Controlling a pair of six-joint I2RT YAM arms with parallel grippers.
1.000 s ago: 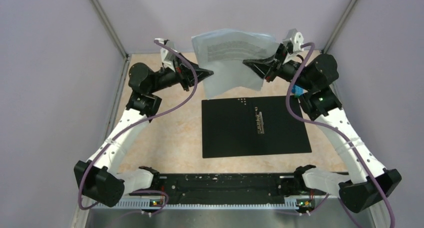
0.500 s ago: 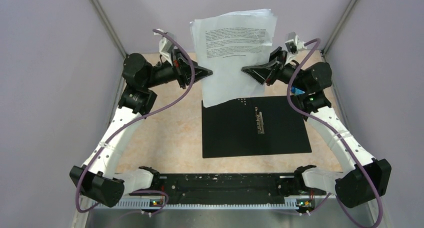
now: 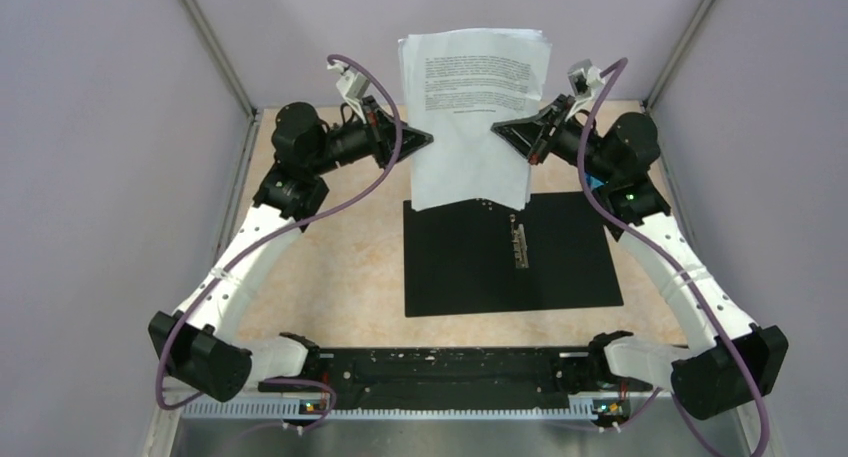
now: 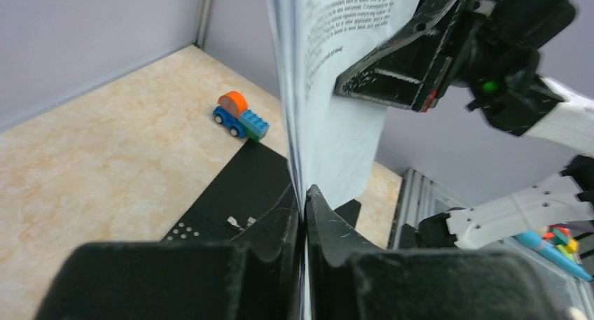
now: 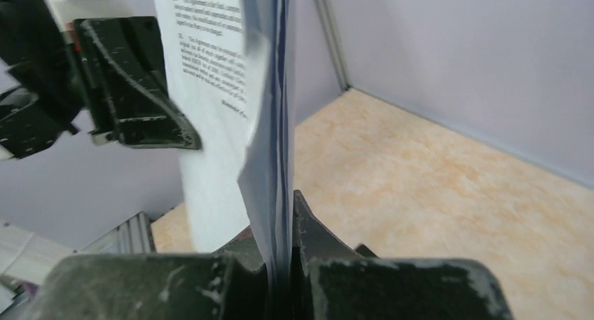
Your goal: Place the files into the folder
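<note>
The files [image 3: 470, 117] are white printed sheets held upright in the air as one stack, their lower edge just above the far edge of the folder [image 3: 560, 267]. The folder lies open, black inside up, with its metal clip [image 3: 519, 243] in the middle. My left gripper [image 3: 428, 137] is shut on the stack's left edge; the sheets [image 4: 329, 89] run up from between its fingers. My right gripper [image 3: 497, 129] is shut on the stack's right edge; the sheets [image 5: 270, 110] stand between its fingers. The folder [image 4: 231, 194] shows below in the left wrist view.
A small orange-and-blue toy block stack [image 4: 240, 115] sits on the table beyond the folder's far right corner, mostly hidden behind my right arm in the top view. Grey walls close the table on three sides. The arms' base rail [image 3: 440, 377] runs along the near edge.
Both grippers have turned and shifted the stack from a slanted, curled hang to upright and flat. The left arm has moved only a little. The right gripper has shut on the stack.
</note>
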